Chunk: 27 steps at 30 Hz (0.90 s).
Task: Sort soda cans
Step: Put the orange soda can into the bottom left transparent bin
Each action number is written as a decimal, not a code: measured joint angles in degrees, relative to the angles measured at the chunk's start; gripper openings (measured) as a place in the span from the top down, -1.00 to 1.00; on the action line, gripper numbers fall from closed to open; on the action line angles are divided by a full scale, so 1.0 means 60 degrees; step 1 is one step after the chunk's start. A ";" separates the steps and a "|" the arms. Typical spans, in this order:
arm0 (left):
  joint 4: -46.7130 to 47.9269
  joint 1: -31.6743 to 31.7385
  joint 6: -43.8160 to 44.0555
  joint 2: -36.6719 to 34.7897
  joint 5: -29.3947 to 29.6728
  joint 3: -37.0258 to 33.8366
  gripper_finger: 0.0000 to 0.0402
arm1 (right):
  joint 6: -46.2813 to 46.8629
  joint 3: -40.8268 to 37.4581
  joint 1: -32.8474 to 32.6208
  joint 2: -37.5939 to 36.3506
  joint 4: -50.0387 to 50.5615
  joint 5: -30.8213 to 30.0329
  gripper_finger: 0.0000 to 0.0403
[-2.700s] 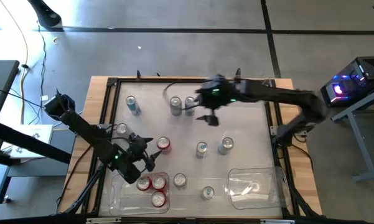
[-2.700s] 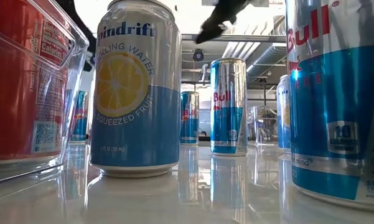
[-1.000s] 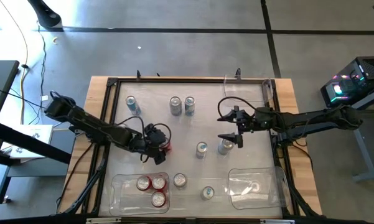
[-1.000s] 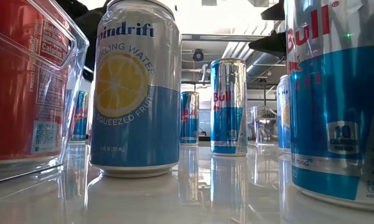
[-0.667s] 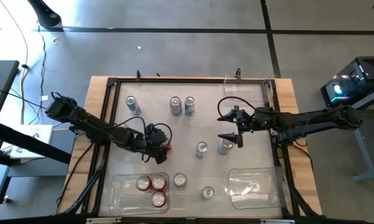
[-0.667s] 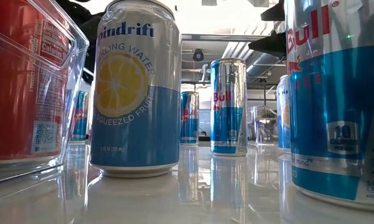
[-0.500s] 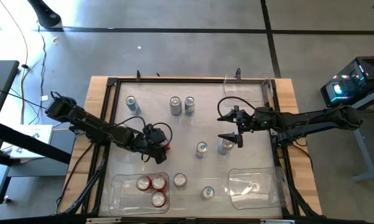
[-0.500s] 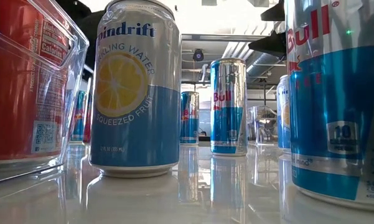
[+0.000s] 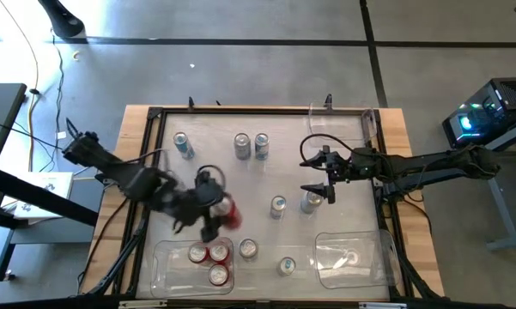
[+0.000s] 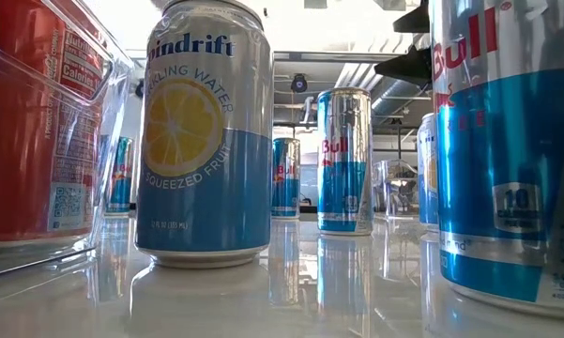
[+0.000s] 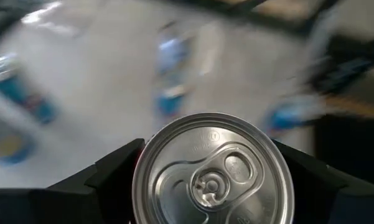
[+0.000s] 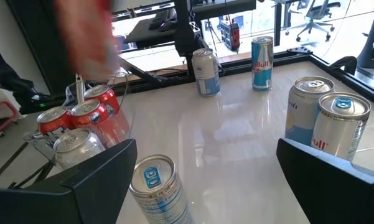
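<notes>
My left gripper (image 9: 216, 215) is shut on a red soda can (image 9: 229, 213) with a silver top (image 11: 213, 173), above the table just beyond the left clear bin (image 9: 167, 273). That bin holds three red cans (image 9: 209, 257). My right gripper (image 9: 320, 177) waits open near the table's right side, beside a silver can (image 9: 311, 202). Blue cans stand upright on their bases at the far side (image 9: 183, 144) and mid-table (image 9: 278, 206). My left gripper pinches the red can between its two fingers (image 11: 115, 174), one on each side of the wall just under the top rim (image 11: 142, 186). The fingers come slanting down from the table's left. The can is tilted, lifted clear of the table.
A second clear bin (image 9: 373, 273) sits at the near right, with two cans (image 9: 285, 266) standing between the bins. Two more cans (image 9: 251, 144) stand at the far middle. A black frame (image 9: 151, 172) runs round the table top. In the low view large cans (image 10: 206, 131) stand close.
My left gripper has risen quickly with the red can and moved a little toward the near edge and the left bin. The can has come off the table and is tilted. My right arm has moved toward the table's right side and a little down.
</notes>
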State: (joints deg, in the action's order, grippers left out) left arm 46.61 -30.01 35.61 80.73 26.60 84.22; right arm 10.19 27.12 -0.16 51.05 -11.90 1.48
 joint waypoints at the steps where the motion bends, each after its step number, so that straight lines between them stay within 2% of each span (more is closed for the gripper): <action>1: -0.0077 -0.0307 0.0241 0.0000 -0.0004 0.0247 -0.44 | -0.0022 0.0003 0.0000 0.0000 -0.0001 0.0000 -0.90; 6: -0.0322 -0.1922 0.1938 0.0030 0.0750 0.0494 -0.44 | -0.0024 0.0003 0.0000 -0.0001 0.0003 0.0000 -0.90; 9: -0.0354 -0.2850 0.3061 0.0277 0.1771 0.0475 -0.44 | -0.0028 0.0003 0.0000 -0.0001 0.0002 0.0000 -0.90; 13: -0.0381 -0.3844 0.4259 0.1014 0.2983 0.0519 -0.44 | -0.0024 0.0003 0.0000 0.0000 -0.0001 0.0000 -0.90; 17: -0.0249 -0.4502 0.5315 0.1831 0.3553 0.0746 -0.44 | -0.0024 0.0003 0.0000 0.0000 -0.0118 0.0000 -0.90; 21: 0.0661 -0.4887 0.6806 0.2430 0.3494 0.1103 -0.44 | 0.0008 0.0003 0.0000 0.0000 -0.0398 0.0000 -0.90; 27: 0.2763 -0.5156 0.9271 0.2728 0.2287 0.1779 -0.44 | 0.0046 0.0003 0.0000 0.0000 -0.0580 0.0000 -0.90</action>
State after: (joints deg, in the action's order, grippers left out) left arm 63.18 -60.94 91.23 97.09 40.32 94.89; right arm 10.46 27.14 -0.16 51.05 -15.38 1.48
